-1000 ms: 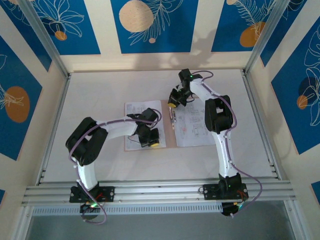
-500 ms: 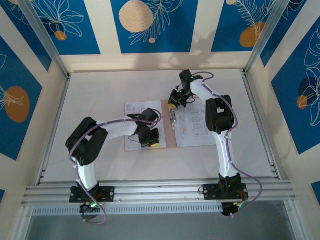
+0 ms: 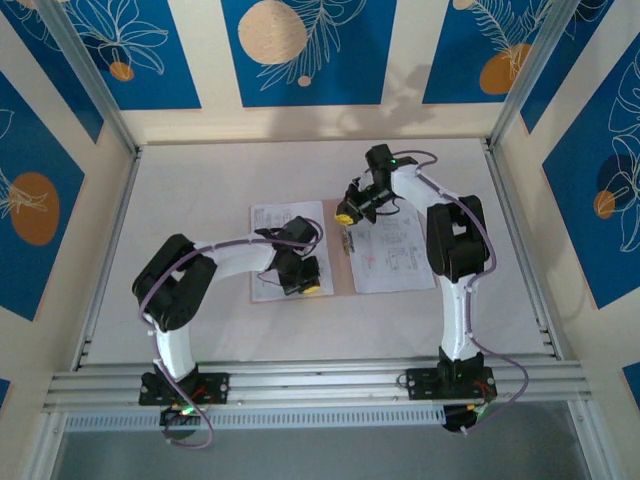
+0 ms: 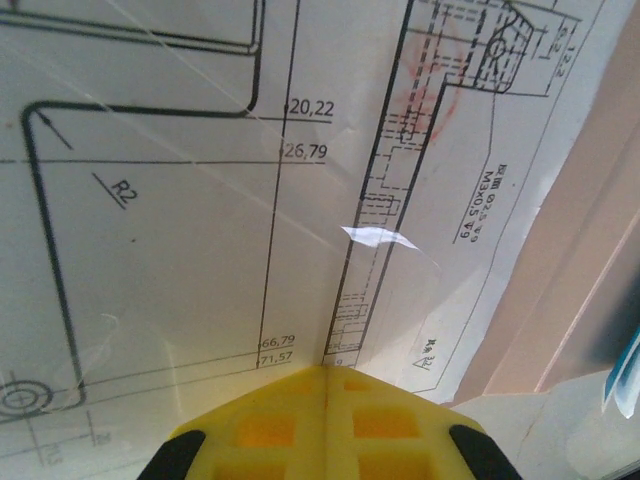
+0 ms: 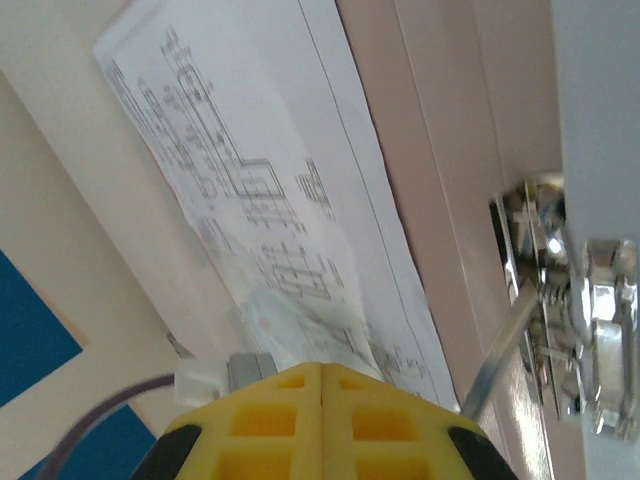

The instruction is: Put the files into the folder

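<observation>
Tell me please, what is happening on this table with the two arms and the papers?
Two robot arms are working over a tan folder that lies open on the table. A printed sheet lies on each half. The left end effector, fingers shut, is low over the left sheet. The right end effector, also shut, is at the far end of the folder's middle, close to the metal clip and the right sheet. The folder is not yet closed.
</observation>
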Available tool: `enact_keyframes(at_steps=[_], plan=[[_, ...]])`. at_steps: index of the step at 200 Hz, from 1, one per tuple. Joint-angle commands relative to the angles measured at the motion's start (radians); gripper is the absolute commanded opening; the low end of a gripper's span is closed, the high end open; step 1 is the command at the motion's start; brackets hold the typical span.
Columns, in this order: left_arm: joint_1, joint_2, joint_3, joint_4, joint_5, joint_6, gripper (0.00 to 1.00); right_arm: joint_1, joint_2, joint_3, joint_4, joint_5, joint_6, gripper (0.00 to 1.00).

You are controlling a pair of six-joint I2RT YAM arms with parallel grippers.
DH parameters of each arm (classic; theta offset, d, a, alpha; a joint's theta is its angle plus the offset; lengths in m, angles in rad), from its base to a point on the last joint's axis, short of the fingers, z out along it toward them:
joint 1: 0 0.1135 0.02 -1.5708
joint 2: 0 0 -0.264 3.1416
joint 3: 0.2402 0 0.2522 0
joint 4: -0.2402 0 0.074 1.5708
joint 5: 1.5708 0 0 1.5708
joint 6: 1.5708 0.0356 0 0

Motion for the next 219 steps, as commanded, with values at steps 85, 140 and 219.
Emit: enact_keyframes(at_steps=[85,140,219], plan=[[-0.048,0.099,0.04,0.057,0.048,0.001,0.03,-0.084,-0.603,-0.601,0.275,0.244,0.277,0.13],[-0.114,0.194,0.136,0.106,0.103,0.021,0.03,-0.188,-0.779,-0.917,0.604,0.141,0.436,0.33],[-0.142,0.319,0.291,0.099,0.117,0.06,0.03,-0.172,-0.607,-0.895,0.79,0.106,0.482,0.4]])
